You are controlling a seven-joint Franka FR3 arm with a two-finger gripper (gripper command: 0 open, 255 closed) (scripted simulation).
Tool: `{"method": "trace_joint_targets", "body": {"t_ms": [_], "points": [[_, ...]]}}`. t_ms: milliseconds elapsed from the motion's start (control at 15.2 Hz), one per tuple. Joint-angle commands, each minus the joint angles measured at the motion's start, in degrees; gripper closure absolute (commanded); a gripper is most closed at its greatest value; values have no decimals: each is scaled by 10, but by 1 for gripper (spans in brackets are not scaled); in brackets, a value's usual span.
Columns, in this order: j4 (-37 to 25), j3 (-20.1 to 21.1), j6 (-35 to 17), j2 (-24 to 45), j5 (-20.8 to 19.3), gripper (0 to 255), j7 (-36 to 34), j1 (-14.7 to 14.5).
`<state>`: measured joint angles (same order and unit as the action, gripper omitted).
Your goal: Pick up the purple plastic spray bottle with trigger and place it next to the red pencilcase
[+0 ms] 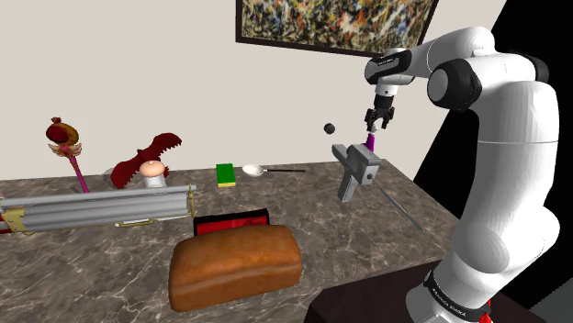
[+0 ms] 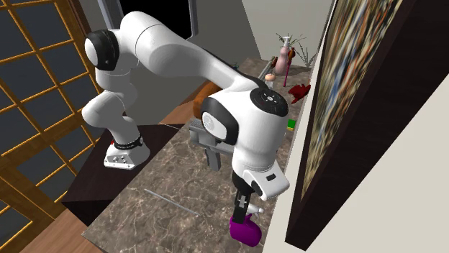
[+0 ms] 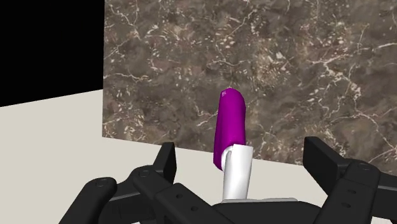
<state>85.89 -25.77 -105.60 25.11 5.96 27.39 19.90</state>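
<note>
The purple spray bottle (image 2: 245, 231) with its white trigger head (image 2: 254, 210) stands on the marble counter (image 2: 169, 172) close to the wall. My gripper (image 2: 242, 204) hangs just over it, open. In the wrist view the bottle's purple body (image 3: 230, 124) and white neck (image 3: 238, 175) lie between the spread fingers (image 3: 164, 164) without touching them. In the shoulder view the gripper (image 1: 377, 120) is above a sliver of the purple bottle (image 1: 371, 143), which is mostly hidden by a grey tool (image 1: 355, 171). The red pencilcase (image 1: 231, 222) lies behind a brown loaf (image 1: 235, 265), slightly left of that view's middle.
On the counter are a thin metal rod (image 1: 400, 207), a spoon (image 1: 262, 170), a green sponge (image 1: 226, 174), a red winged figure (image 1: 147, 154), a wand (image 1: 70, 147) and a long grey object (image 1: 101, 207). A framed painting (image 1: 335, 23) hangs on the wall.
</note>
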Motion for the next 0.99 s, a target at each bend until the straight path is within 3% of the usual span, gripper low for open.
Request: {"method": "trace_joint_targets", "body": {"t_ms": [0, 264, 330, 924], "points": [[1, 0, -1, 0, 0, 0, 0, 0], [1, 0, -1, 0, 0, 0, 0, 0], [1, 0, -1, 0, 0, 255, 0, 0], [1, 0, -1, 0, 0, 255, 0, 0]]}}
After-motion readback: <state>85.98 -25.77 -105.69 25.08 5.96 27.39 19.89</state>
